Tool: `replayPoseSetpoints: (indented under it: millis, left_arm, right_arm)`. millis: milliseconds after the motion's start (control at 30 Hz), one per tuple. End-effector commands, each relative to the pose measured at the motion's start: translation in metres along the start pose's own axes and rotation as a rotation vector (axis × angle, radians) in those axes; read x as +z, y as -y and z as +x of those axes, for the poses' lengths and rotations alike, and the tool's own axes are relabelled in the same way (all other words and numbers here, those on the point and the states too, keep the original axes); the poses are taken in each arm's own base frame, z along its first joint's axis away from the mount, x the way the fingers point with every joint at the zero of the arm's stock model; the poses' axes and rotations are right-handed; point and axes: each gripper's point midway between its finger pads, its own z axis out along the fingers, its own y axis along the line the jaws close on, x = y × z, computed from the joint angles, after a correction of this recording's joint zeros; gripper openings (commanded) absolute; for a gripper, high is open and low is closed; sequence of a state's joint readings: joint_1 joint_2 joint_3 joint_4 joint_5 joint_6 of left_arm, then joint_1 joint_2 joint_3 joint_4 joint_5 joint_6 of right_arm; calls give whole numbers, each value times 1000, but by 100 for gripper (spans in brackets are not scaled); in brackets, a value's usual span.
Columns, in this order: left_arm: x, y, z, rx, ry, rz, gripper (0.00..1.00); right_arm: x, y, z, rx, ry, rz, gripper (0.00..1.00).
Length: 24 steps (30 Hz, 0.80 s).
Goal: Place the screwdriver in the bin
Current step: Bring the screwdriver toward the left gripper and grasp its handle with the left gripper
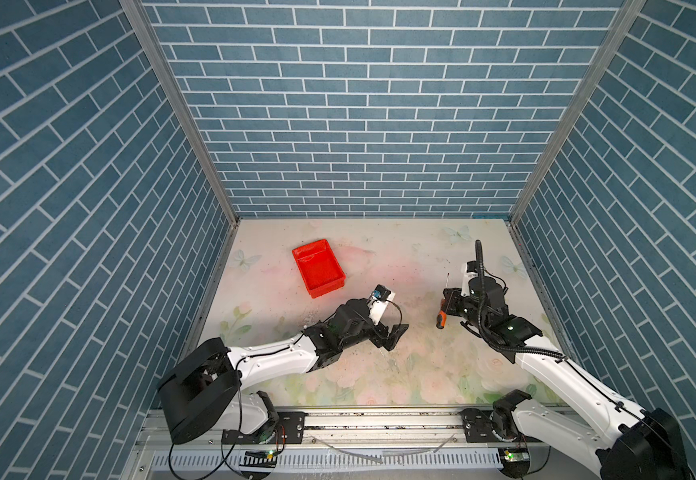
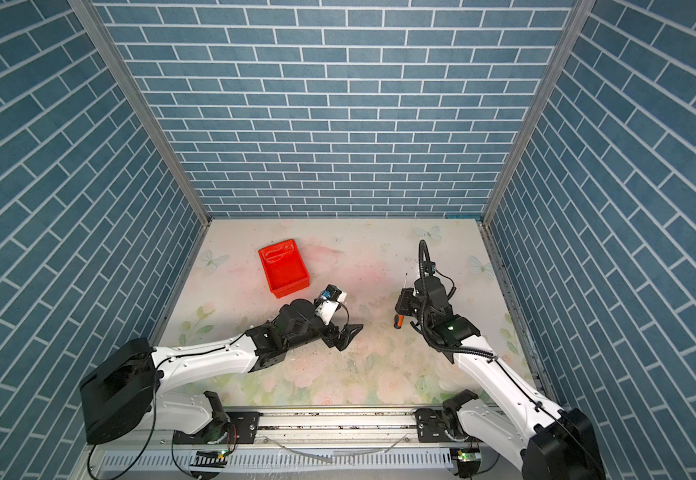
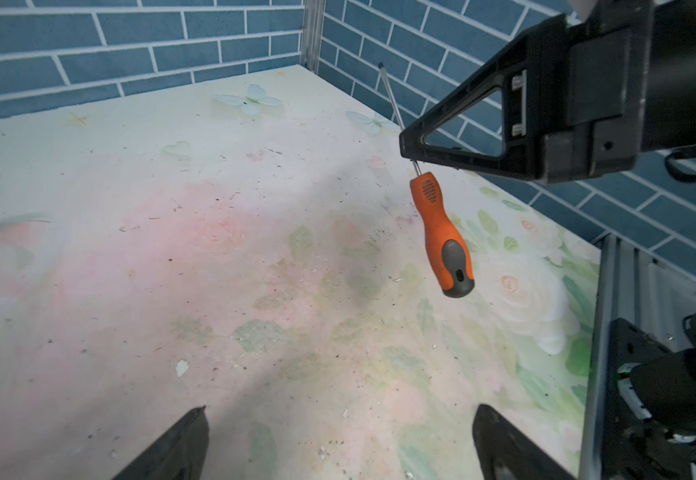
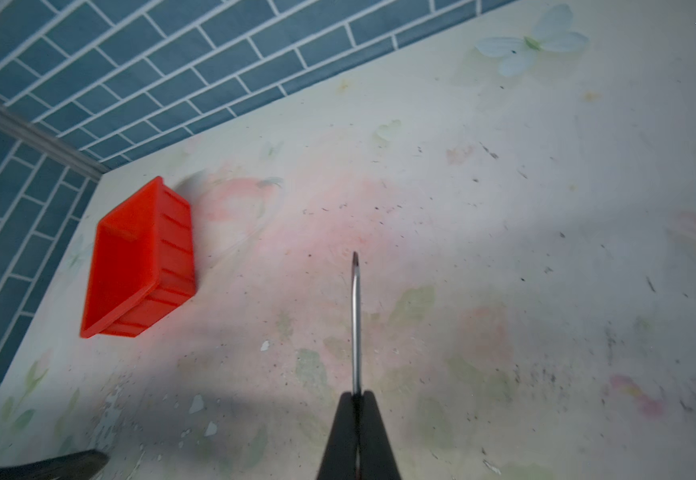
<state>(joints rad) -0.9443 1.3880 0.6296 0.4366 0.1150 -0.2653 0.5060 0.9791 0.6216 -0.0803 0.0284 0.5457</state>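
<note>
- Screwdriver (image 3: 442, 232): orange handle, grey-black butt, thin silver shaft, hanging handle-down above the table (image 3: 172, 249), well apart from the red bin (image 4: 172, 249).
- Right gripper (image 4: 356, 399) clamps its shaft.
- Left gripper (image 1: 394, 336) spread wide, empty.

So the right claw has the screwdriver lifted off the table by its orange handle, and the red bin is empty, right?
Not quite. The right gripper pinches the screwdriver by its thin metal shaft, not the orange handle, which hangs free below, as the left wrist view shows. It is off the table, and the bin is empty.
</note>
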Motion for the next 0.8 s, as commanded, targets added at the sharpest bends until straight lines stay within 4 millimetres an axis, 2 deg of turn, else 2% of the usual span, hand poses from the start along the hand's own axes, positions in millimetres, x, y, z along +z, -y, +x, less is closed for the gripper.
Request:
replayPoseSetpoints:
  millis: [0, 133, 267, 467, 600, 767]
  left_arm:
    - [4, 14, -32, -111, 96, 81, 100]
    - [8, 22, -64, -182, 176, 115, 99]
    - [16, 31, -80, -219, 227, 171, 92]
    - [26, 30, -85, -249, 250, 187, 78]
    - [26, 22, -87, -265, 263, 185, 69]
    - [27, 19, -88, -273, 269, 201, 54]
  right_arm:
    - [-5, -37, -15, -116, 78, -195, 0]
    - [-11, -58, -27, -111, 163, -320, 0]
    - [-18, -81, -35, -98, 199, -454, 0]
    - [-27, -104, -40, -70, 219, -603, 0]
    - [-35, -116, -39, -79, 210, -681, 0]
    - [-38, -120, -37, -83, 202, -714, 0]
